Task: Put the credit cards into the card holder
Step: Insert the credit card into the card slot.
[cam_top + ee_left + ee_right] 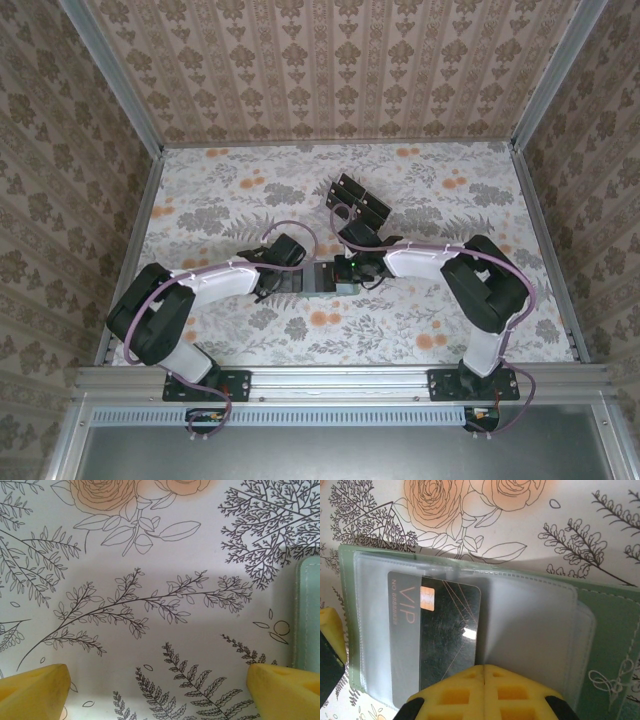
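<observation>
We slide 1 credit card into the card holder
Our right gripper is closed at the card's edge, left gripper wide beside the holder; next likely needs a straight push home.

Just ahead of the right gripper, the credit card shines glossy black, lightly scuffed, its coppery print catching the light. A cloudy clear-plastic sleeve lies over the card's left side. Right of the claw, the card holder looks matt, leathery and stitched. The pads are yellow, matt, foam-like. Underneath, the printed table cover is smooth and matt.
</observation>
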Controlling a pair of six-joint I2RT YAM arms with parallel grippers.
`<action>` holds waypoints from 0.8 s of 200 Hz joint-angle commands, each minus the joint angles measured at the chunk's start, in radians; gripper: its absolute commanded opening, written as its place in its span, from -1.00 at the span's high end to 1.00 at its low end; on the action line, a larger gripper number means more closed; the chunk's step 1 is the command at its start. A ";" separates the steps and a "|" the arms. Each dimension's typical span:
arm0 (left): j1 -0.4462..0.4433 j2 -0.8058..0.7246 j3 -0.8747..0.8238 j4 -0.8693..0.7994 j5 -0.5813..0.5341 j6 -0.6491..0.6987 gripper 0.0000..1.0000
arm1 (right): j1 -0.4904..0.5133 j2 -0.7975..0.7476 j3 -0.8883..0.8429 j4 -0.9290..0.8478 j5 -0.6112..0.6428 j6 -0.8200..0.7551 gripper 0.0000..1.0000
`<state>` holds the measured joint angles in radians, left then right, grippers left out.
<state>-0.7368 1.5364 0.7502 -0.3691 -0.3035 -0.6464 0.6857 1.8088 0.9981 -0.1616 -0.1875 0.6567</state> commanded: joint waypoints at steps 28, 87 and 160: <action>0.007 0.012 -0.012 0.006 0.009 0.013 -1.00 | 0.018 0.045 0.048 -0.009 -0.012 -0.008 1.00; 0.005 0.015 -0.016 0.013 0.013 0.010 -1.00 | 0.041 0.059 0.056 0.027 -0.040 0.022 1.00; 0.002 0.016 -0.020 0.018 0.016 0.008 -0.99 | 0.063 0.095 0.105 0.024 -0.055 0.020 1.00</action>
<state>-0.7368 1.5433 0.7456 -0.3561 -0.2962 -0.6464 0.7353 1.8812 1.0775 -0.1383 -0.2157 0.6762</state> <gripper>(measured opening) 0.997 0.068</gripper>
